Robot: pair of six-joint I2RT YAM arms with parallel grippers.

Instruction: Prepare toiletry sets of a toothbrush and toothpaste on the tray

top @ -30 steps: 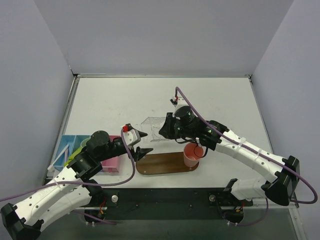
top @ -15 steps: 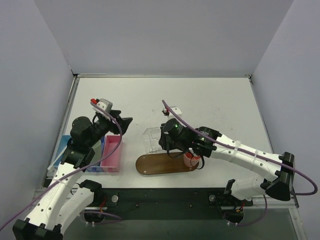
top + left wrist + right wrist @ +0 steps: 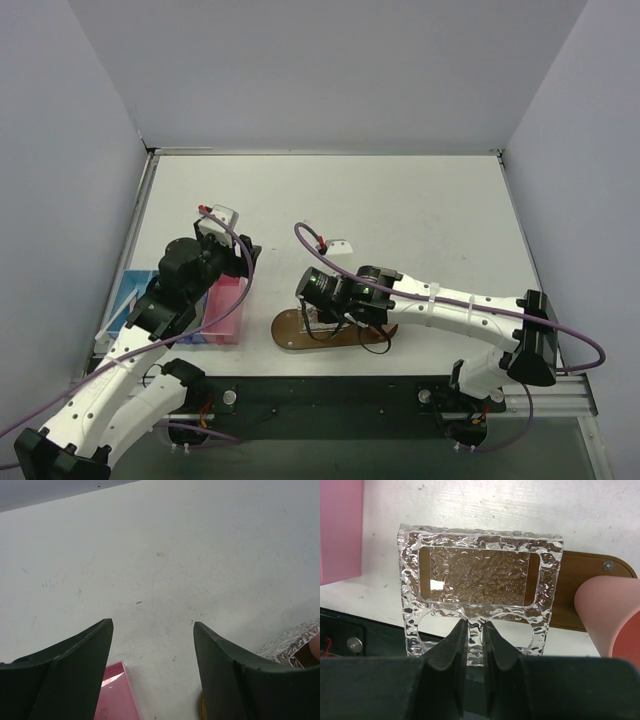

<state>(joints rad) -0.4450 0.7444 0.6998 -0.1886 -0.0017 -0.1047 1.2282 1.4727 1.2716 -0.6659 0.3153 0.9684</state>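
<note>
My right gripper (image 3: pixel 474 625) is shut on the lower edge of a clear, rippled plastic holder (image 3: pixel 480 565) with a rectangular window and two round holes. It hangs over the left end of the brown wooden tray (image 3: pixel 568 596), where the right arm (image 3: pixel 345 292) covers much of the tray (image 3: pixel 290 330). A pink cup (image 3: pixel 609 614) stands on the tray's right part. My left gripper (image 3: pixel 152 630) is open and holds nothing, above bare table beside the pink bin (image 3: pixel 116 695). Toothbrush and toothpaste are out of view.
A pink bin (image 3: pixel 226 310) and a blue bin (image 3: pixel 135 297) stand side by side at the near left. The black base rail (image 3: pixel 330 395) runs along the table's near edge just below the tray. Grey walls close the table's sides and back.
The left arm has pulled back from the tray's left end to above the pink bin. The right arm has carried the clear holder nearer, over the tray.
</note>
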